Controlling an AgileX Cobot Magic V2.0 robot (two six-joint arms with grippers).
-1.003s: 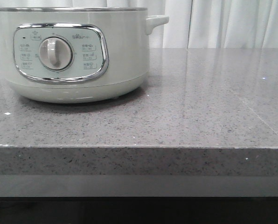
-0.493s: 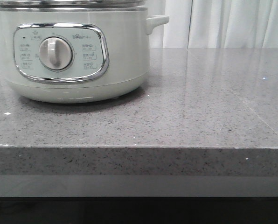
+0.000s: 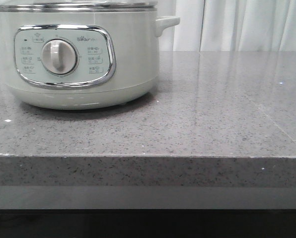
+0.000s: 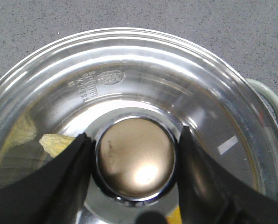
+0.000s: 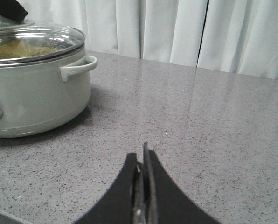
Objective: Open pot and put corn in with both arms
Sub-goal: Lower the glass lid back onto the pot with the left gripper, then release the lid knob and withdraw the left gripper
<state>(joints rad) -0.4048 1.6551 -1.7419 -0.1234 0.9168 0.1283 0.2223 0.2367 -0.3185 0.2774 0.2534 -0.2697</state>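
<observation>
So the pot [image 3: 83, 59] sits at the left of the grey speckled counter [image 3: 212, 114] in the front view, control panel [image 3: 63, 55] and round knob [image 3: 58, 56] facing the camera, one lug handle [image 3: 167, 23] sticking out to its right. The glass lid [image 4: 129, 84] is seated on the pot, metal rim all the way round.

Left wrist view looks straight down on that lid. The left gripper [image 4: 135, 161] has a black finger on each side of the round metal lid knob [image 4: 136, 158], both right up against its collar, so it looks clamped on the knob. Through the glass you can see the corn [image 4: 55, 143] inside the pot, a yellowish bit peeking out just beside one finger (reflections make the rest hard to read).

Right gripper [image 5: 142, 163] hovers low over bare counter, well to the side of the pot, fingers pressed together with nothing between them. White curtains [image 5: 185, 28] hang behind the counter.
</observation>
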